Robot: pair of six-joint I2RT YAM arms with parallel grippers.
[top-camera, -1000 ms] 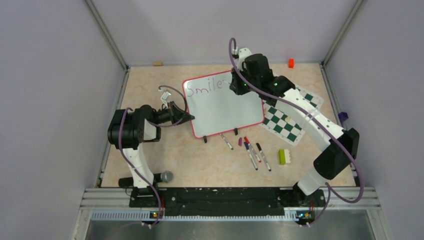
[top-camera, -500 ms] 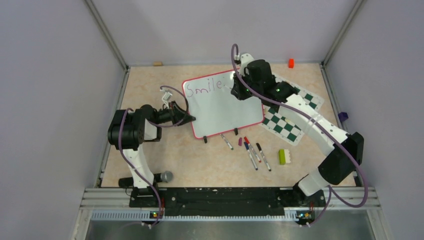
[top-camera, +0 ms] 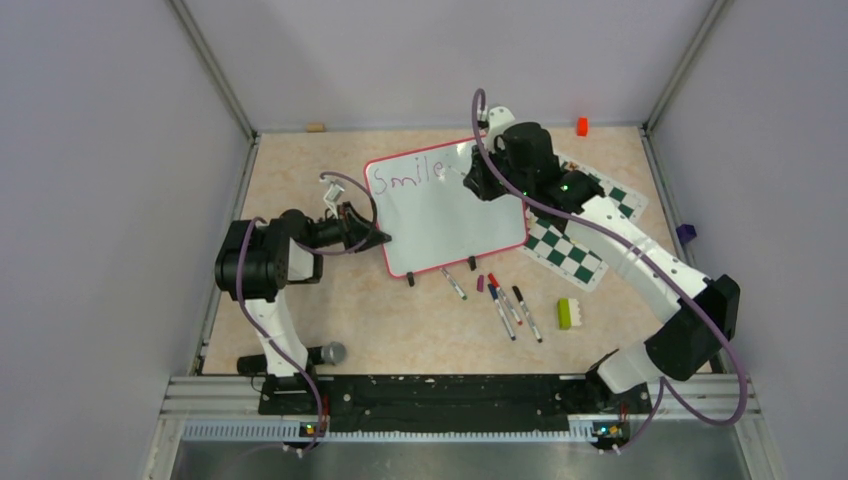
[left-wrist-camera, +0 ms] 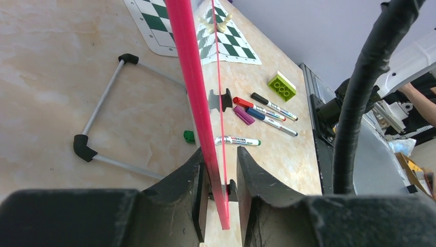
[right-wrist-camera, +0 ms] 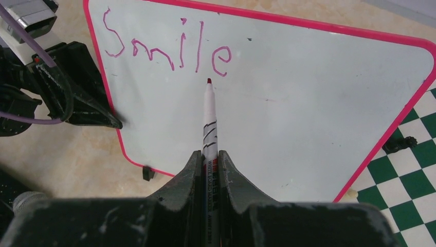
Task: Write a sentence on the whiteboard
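My right arm [top-camera: 600, 215] hides the whiteboard's [top-camera: 440, 220] far corner; right hand [right-wrist-camera: 210, 154] clamps a marker [right-wrist-camera: 210, 118] under the lettering [right-wrist-camera: 154, 51] "Smile", left hand [left-wrist-camera: 220, 152] loosely straddles the board's rim, spare pens [top-camera: 505, 308] on the table [top-camera: 300, 170].

The right arm [top-camera: 600, 215] hides the whiteboard's [top-camera: 440, 220] far-right corner.

I find the whiteboard [top-camera: 440, 225] face clear below its lettering [right-wrist-camera: 169, 49]. The left gripper [top-camera: 383, 237] blocks the left edge, jaws astride the rim. The right gripper [right-wrist-camera: 208, 157], clamped on a marker [right-wrist-camera: 209, 110], overhangs the upper right. Loose pens [top-camera: 505, 305] and a chess mat [top-camera: 575, 255] obstruct the near-right approach. The tabletop [top-camera: 295, 170] at far left is passable.
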